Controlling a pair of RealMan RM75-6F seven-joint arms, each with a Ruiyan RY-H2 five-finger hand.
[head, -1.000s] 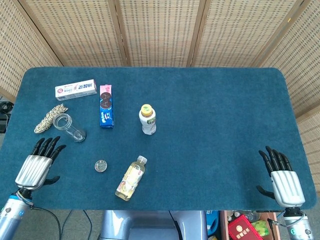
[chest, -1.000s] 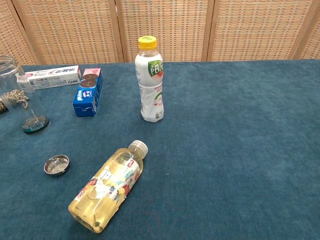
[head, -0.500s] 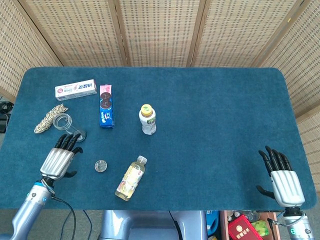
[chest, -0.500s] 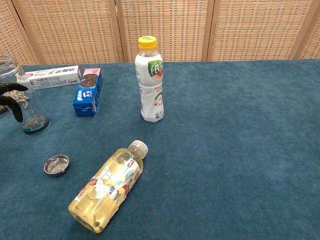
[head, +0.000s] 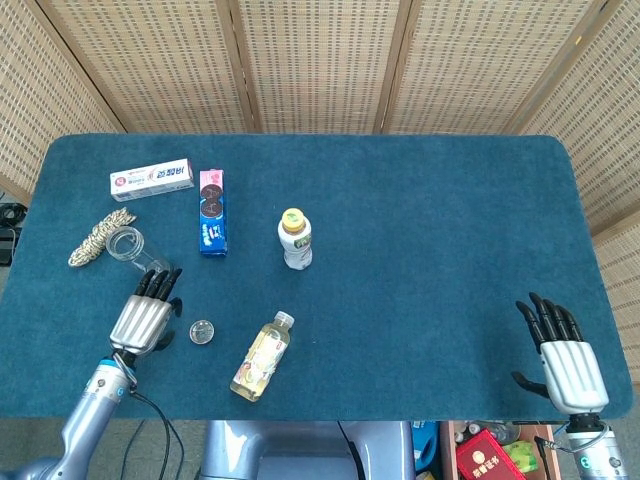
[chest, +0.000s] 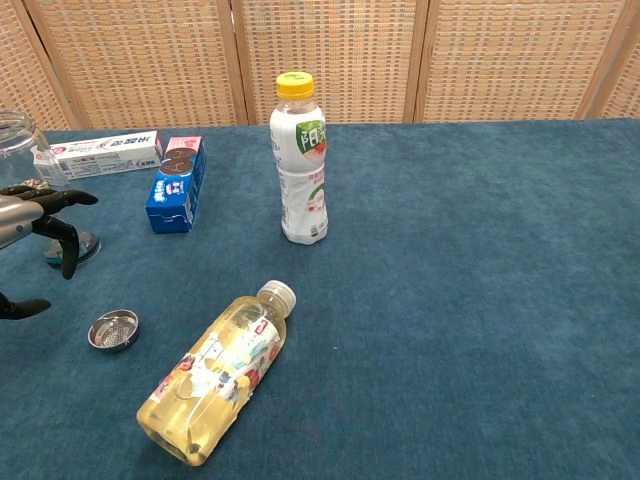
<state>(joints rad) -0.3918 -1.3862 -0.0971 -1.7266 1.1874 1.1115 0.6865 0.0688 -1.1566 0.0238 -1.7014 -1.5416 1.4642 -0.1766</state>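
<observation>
Head view high, looking down, chest view low, seemingly nearer, sharing bottles (head: 295, 238).

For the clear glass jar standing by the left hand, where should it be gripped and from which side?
Probably around the straight wall of the clear glass jar, at mid-height, coming in sideways from the robot's side, where the left hand already hovers open. The jar stands upright with its mouth open, so a wrap around the body seems steadier than a pinch on the rim. The braided rope lies at its far left.
</observation>
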